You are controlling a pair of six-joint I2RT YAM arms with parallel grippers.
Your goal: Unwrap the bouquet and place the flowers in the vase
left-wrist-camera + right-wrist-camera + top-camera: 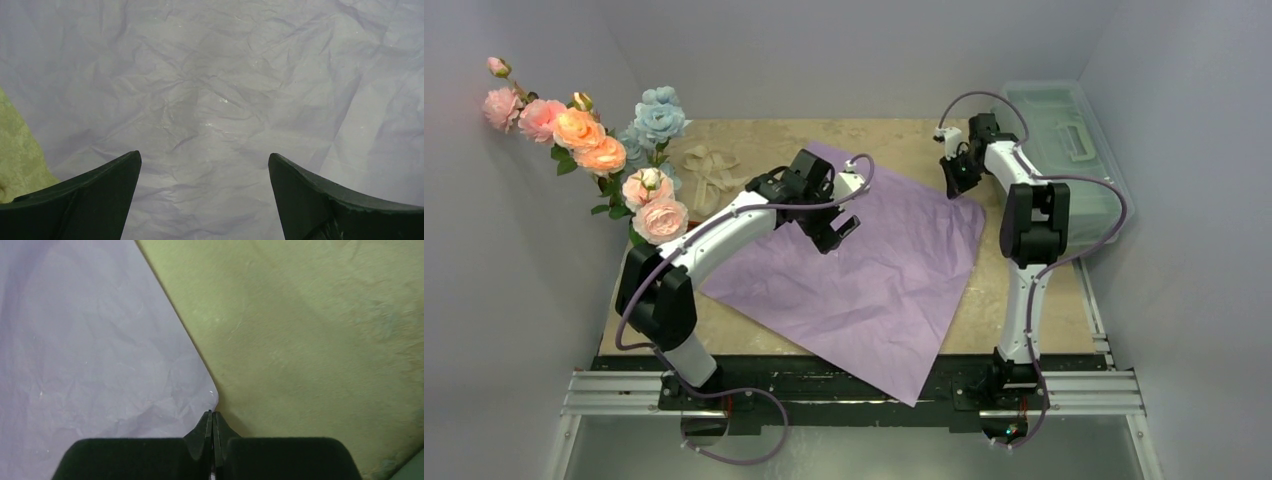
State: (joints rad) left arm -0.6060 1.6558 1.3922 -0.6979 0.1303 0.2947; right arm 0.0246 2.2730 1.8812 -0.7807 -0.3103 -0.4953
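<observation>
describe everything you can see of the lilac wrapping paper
The lilac wrapping paper is one thin, heavily crinkled sheet, roughly square, spread flat on the tan table and turned like a diamond. Its near corner overhangs the table's front edge above the rail. The open left gripper hangs over its middle. The right gripper is shut at its far right corner; whether it pinches the paper is unclear.

Stems of the pink, peach and pale-blue long-stemmed flowers (604, 155) at far left run down behind the white left arm (724, 220) — their lower ends are out of sight. That arm also covers part of the crinkled lilac paper sheet (874, 290). At the sheet's far right corner the black right gripper (212, 422) is pressed closed — whether it pinches paper, can't tell. The clear plastic lidded box (1064, 125) sits partly behind the right arm (1022, 300).
</observation>
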